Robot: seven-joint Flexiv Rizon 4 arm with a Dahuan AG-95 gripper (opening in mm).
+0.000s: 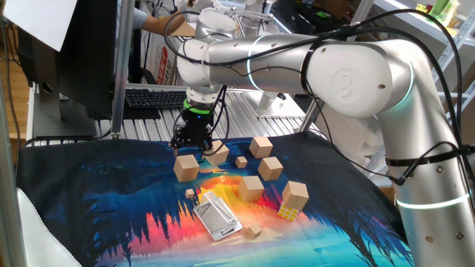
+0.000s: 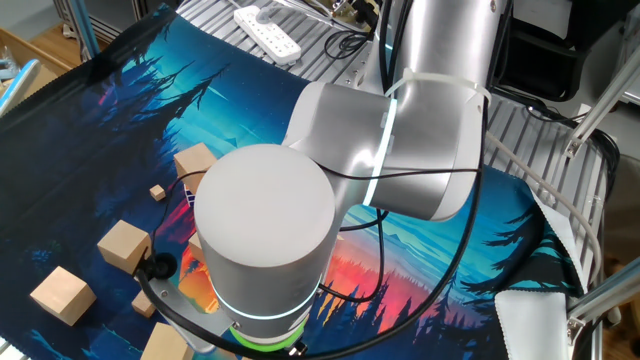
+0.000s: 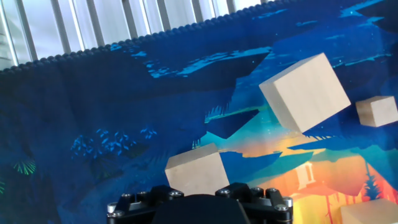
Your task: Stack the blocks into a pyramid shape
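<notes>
Apart from a "3" on the robot arm's joint cover, no readable text, labels, brands or numbers appear in any view. The keyboard [image 1: 154, 97] behind the table shows keys, but their markings are too small to read.

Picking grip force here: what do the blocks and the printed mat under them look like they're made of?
The blocks look like unpainted light wood: pale tan, matte, smooth faces with crisp edges, though no grain is clearly visible. The mat looks like printed fabric or soft rubber-backed cloth: it carries a forest picture, lies slightly rippled and drapes at the edge. The gripper is by one block.
</notes>
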